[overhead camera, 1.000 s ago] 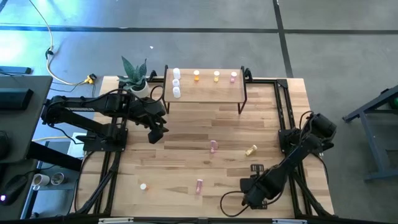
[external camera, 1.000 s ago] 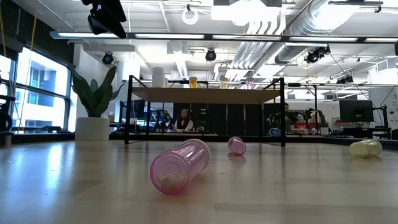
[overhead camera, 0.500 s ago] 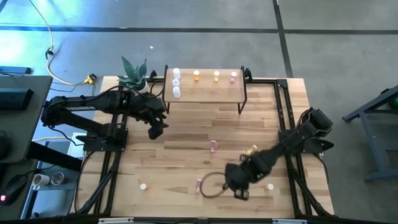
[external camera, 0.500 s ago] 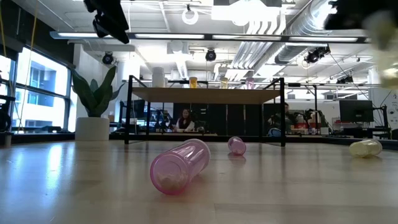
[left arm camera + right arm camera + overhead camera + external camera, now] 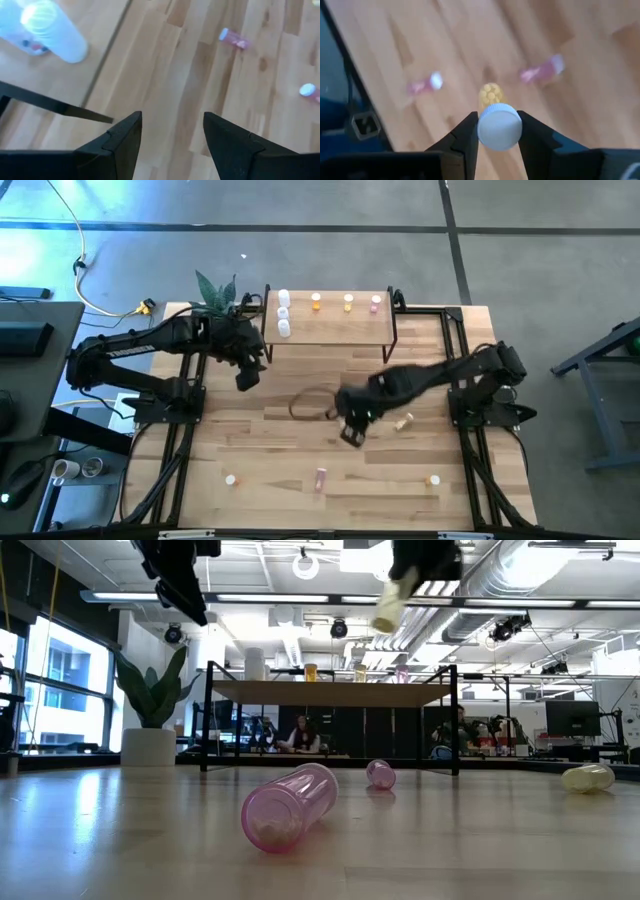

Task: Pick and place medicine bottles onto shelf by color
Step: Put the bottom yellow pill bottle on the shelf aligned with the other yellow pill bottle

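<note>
Carrying an orange-yellow bottle (image 5: 498, 125), white cap toward the wrist camera, clamped between the narrow fingers of the right gripper (image 5: 352, 432), raised over the table (image 5: 300, 450) middle. Hovering at ten o'clock beside the shelf (image 5: 330, 328): left gripper (image 5: 243, 379), fingers parted, empty. Transporting, judging by height in the low view. Next: swinging toward twelve o'clock, lining up with the orange-yellow bottles on the shelf (image 5: 316, 301), lowering upright, releasing. Lying loose: pink bottle (image 5: 320, 477) at six o'clock, yellow bottle (image 5: 404, 421) at three.
</note>
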You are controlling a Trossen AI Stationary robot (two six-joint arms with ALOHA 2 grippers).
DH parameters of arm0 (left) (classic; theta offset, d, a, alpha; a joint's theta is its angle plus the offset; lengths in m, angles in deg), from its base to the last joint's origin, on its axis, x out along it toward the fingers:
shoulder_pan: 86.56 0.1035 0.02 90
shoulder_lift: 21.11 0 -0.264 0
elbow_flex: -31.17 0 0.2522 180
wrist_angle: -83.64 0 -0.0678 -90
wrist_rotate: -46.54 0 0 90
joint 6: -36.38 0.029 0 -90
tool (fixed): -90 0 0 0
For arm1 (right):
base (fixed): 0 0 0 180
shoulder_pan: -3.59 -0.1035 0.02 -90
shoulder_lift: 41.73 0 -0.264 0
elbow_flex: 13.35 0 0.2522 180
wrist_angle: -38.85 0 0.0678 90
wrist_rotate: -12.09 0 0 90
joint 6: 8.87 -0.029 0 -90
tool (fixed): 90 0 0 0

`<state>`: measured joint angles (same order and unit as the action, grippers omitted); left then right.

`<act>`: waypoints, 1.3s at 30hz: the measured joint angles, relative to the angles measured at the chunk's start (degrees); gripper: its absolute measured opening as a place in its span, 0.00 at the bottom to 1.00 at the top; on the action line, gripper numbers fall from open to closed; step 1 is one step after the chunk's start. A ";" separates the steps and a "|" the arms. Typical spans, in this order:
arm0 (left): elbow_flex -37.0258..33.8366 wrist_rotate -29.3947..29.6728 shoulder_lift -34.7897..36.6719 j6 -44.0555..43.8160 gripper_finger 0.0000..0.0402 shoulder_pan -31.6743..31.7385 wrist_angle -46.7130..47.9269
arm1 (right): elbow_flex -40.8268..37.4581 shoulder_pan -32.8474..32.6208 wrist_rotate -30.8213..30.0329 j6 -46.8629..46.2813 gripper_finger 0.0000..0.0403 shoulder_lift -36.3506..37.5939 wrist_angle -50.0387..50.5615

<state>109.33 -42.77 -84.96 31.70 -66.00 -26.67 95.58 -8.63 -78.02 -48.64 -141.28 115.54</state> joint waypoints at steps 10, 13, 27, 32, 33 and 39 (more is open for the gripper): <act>0.00 0.00 0.00 0.90 0.50 4.02 -0.02 | 9.14 14.34 -2.26 14.29 0.26 0.00 4.31; 0.00 0.00 0.00 0.81 0.50 4.67 -0.02 | 11.30 19.03 -2.69 19.03 0.26 0.00 5.16; 0.02 0.15 0.00 -3.77 0.50 5.36 -0.48 | 18.62 37.77 -2.64 37.07 0.26 0.00 6.19; 0.02 0.17 0.00 -6.99 0.50 5.36 -0.48 | 21.58 41.39 -2.45 39.79 0.26 0.00 6.13; 0.02 0.17 0.00 -7.56 0.50 5.36 -0.48 | 22.09 41.90 -2.45 40.43 0.26 0.00 6.13; 0.02 0.17 0.00 -8.83 0.50 5.36 -0.48 | 25.00 43.74 -2.43 43.85 0.26 -2.07 7.79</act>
<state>109.35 -42.60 -84.96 22.87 -60.65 -27.15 120.58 35.11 -80.45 -4.79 -143.35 123.33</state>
